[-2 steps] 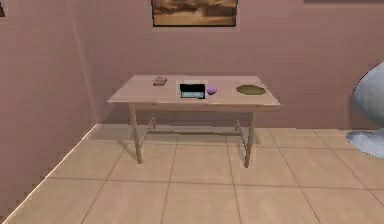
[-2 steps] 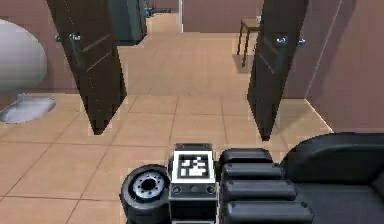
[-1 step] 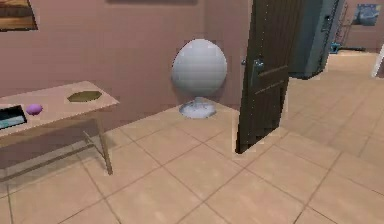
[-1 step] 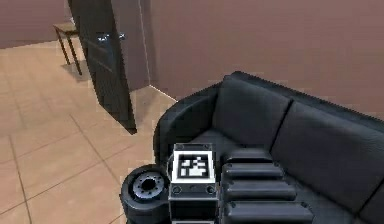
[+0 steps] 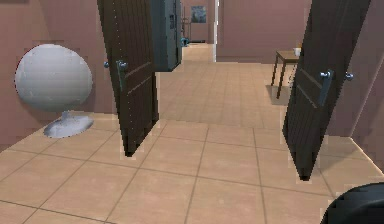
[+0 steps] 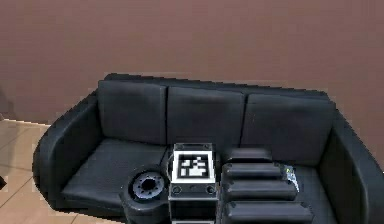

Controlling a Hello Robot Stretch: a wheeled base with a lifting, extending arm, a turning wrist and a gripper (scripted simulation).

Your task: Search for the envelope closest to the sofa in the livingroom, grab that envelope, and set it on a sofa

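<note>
A black three-seat sofa (image 6: 205, 115) stands against a brown wall in the arm side view. Over its seat is the arm's end, with a white square with black marks (image 6: 193, 165). Left of that square sits the gripper's (image 6: 148, 190) dark round body, low in the picture. The sofa's seat cushion lies right behind it, and I cannot tell whether it holds anything. A small pale patch (image 6: 293, 177) shows on the seat just right of the arm's ribbed dark bar (image 6: 256, 188); what it is I cannot make out.
In the forward view two dark doors (image 5: 130, 70) (image 5: 322, 85) stand open over a tiled floor, with a passage between them. A white egg-shaped chair (image 5: 53, 82) is at the left. A small wooden table (image 5: 287, 68) and a grey-blue cabinet (image 5: 166, 35) stand farther back.
</note>
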